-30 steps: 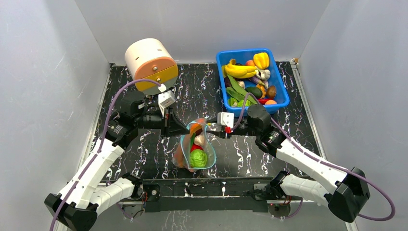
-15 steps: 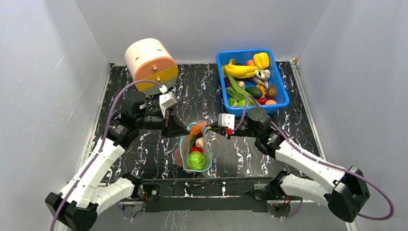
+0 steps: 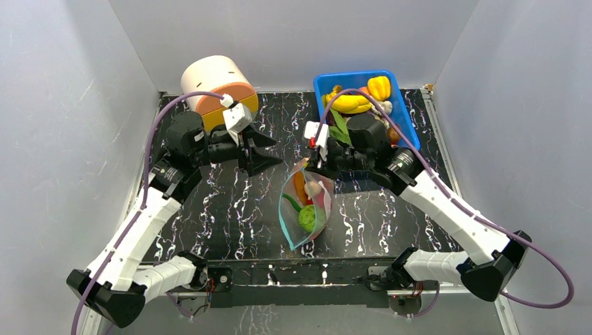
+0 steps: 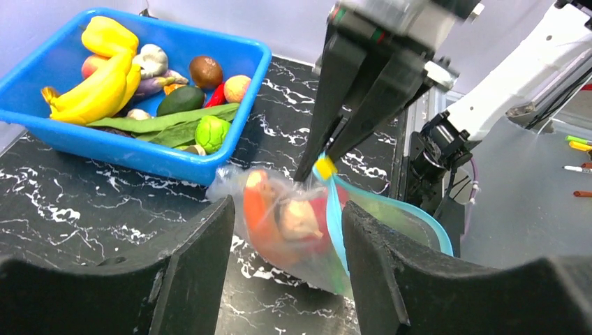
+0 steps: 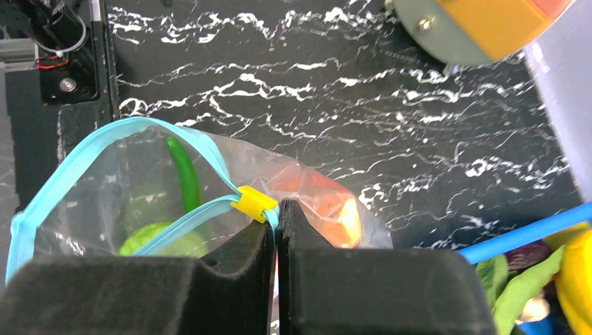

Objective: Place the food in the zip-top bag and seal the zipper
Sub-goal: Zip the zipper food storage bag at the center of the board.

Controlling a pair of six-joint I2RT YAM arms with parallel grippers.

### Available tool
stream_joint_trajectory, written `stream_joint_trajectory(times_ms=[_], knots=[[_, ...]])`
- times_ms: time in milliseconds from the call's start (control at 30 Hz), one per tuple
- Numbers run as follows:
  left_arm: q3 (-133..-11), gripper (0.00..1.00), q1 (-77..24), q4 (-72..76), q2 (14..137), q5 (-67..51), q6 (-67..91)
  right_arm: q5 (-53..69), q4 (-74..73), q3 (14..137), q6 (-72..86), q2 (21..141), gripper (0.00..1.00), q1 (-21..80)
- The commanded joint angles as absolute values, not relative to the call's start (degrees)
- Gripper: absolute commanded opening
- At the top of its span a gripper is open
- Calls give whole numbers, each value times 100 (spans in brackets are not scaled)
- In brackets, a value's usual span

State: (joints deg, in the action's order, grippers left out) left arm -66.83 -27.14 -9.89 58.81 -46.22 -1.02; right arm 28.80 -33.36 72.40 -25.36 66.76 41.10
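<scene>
Clear crinkly zip-top bag (image 3: 292,227) of toy food (image 3: 307,218) is being pinched at teal zipper strip (image 5: 66,171) by R gripper (image 5: 277,209); L gripper (image 3: 269,155) is gaping, left of bag.

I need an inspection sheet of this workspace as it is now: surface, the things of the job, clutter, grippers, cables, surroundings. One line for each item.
Surface: black marbled table, no spill seen.
Job's things: zip-top bag held at its mouth, with food inside; zipper gapes open beyond the yellow slider; more toy pieces fill the blue bin.
Clutter: white and orange cylinder at the far left.
Grippers: left gripper open, apart from the bag; right gripper shut on the zipper beside the slider.
Cables: purple cables along both arms, no snag seen.
Surroundings: plain grey walls.
</scene>
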Motion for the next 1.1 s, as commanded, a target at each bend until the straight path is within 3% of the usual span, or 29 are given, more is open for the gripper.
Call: stream_joint_trajectory(times_ms=[0, 367, 700, 800, 967, 1067], knots=[[-6985, 56, -2740, -386, 6150, -4878, 141, 2929, -3691, 7838, -2082, 6916, 0, 4105], [-6481, 50, -3004, 427, 6571, -4858, 1063, 2972, -2907, 7868, -1127, 7263, 0, 4097], [-6255, 46, -3220, 4, 6600, -4264, 593, 3051, -2029, 7504, -633, 7331, 0, 4100], [-6318, 37, -3231, -253, 6667, -4182, 401, 3036, -1995, 7489, -580, 7361, 0, 4106], [-6371, 1, -3253, -512, 6656, -4050, 126, 2984, -2059, 7454, -679, 7357, 0, 4102], [-6362, 0, -3267, -513, 6583, -4177, 51, 3139, -2118, 7277, -1143, 7209, 0, 4104]])
